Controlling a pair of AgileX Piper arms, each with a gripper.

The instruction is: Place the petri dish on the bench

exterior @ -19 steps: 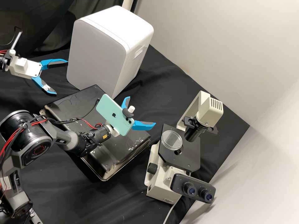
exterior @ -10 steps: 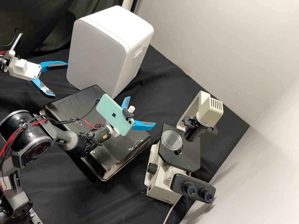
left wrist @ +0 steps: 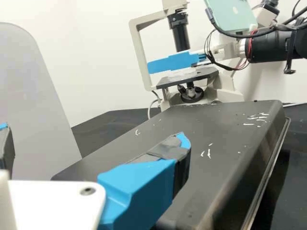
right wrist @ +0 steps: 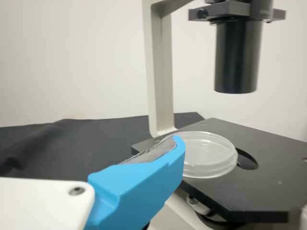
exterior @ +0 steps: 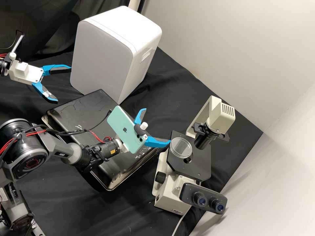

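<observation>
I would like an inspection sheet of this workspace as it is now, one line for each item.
Surface: bench covered in black cloth.
Job's things: clear petri dish lies on the microscope stage, not yet on the bench.
Clutter: black tray with white specks; white box; microscope.
Grippers: right gripper open, close beside the dish, contact cannot be told; left gripper open, near the white box, holding nothing.
Cables: red and black wires at the right gripper's wrist; pale cable below the microscope.
Surroundings: white wall; dark curtain.
</observation>
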